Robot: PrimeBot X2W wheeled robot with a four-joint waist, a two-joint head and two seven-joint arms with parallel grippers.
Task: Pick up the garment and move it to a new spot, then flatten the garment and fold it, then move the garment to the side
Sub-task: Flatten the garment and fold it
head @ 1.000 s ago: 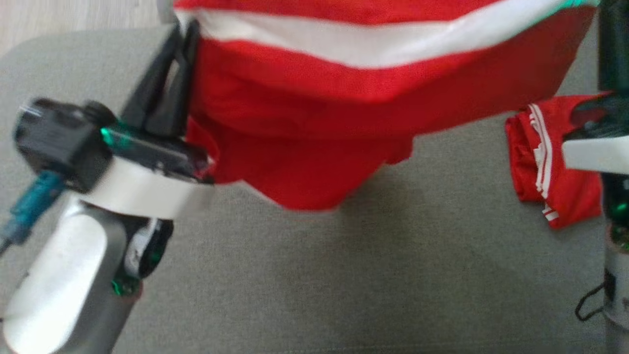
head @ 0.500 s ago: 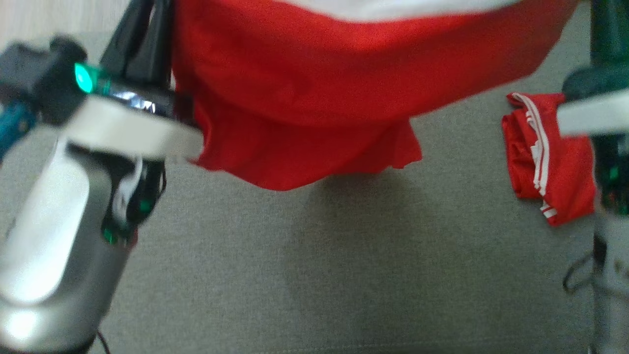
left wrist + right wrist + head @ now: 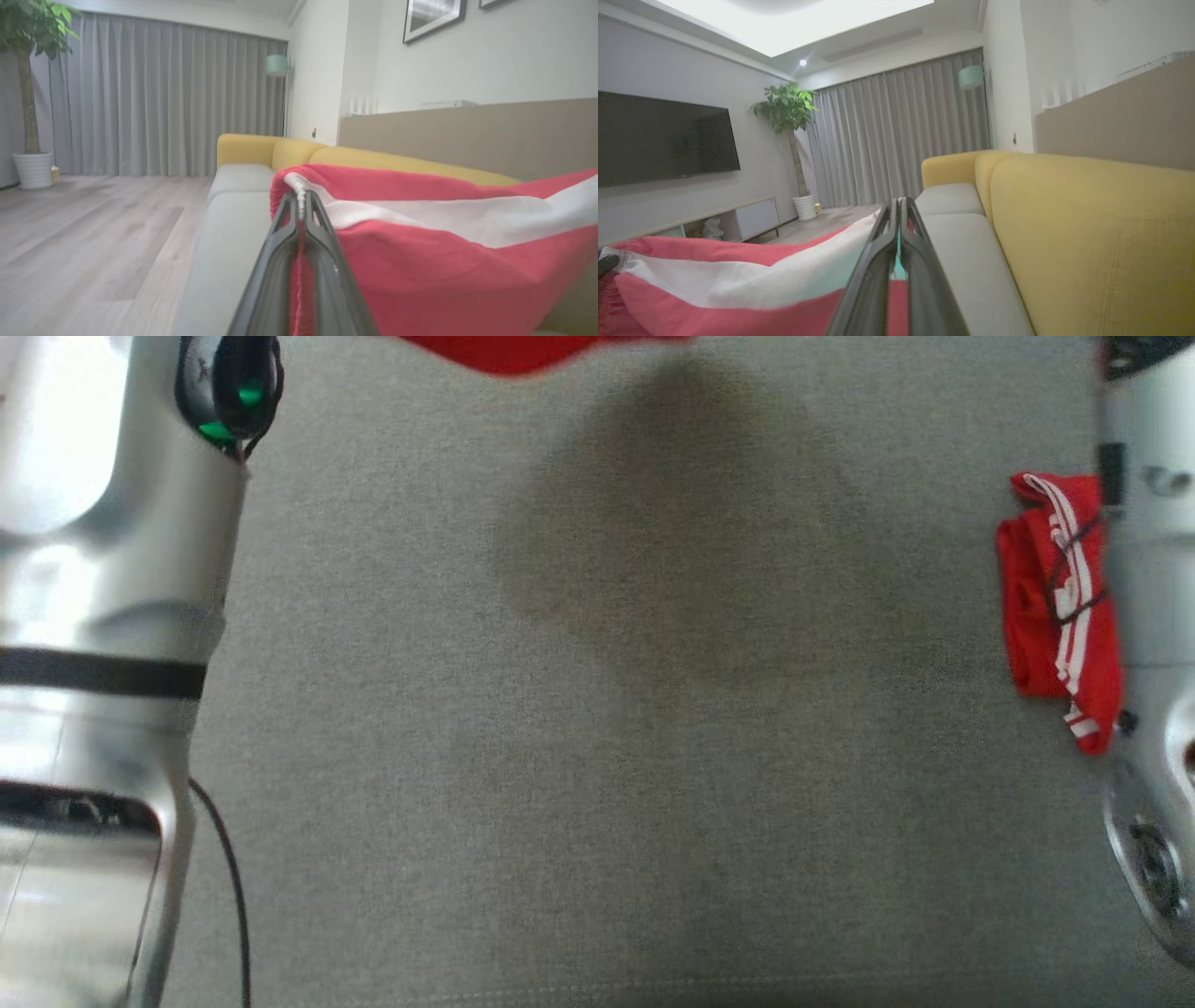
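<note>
Since one second ago the red garment (image 3: 523, 350) has gone up in the head view: then it covered the upper half, now its lowest tip hangs in at the top edge. The pale left forearm (image 3: 103, 569) and right forearm (image 3: 1148, 569) stand where the wrists were before.

In the left wrist view the left gripper (image 3: 301, 205) is pressed closed on a corner of the garment, with the white hem between its two dark fingers. In the right wrist view the right gripper (image 3: 899, 205) is also closed on the cloth, with a bit of teal and red between its fingers. The garment is held in the air between both grippers, above the grey sofa seat (image 3: 597, 756).

On the seat below lies a broad soft shadow (image 3: 681, 523). A second red piece with white stripes (image 3: 1046, 597) lies folded at the right side of the seat, partly behind the right forearm. A thin black cable (image 3: 229, 859) hangs beside the left forearm. Nothing lies on the seat under the cloth. Further away are the yellow backrest (image 3: 1087, 210), grey curtains (image 3: 163, 98), a potted plant (image 3: 784, 107) and a dark screen (image 3: 663, 135) on the wall.

The garment is red with one wide white band along its upper part. It is stretched between the two grips and sags in the middle.
</note>
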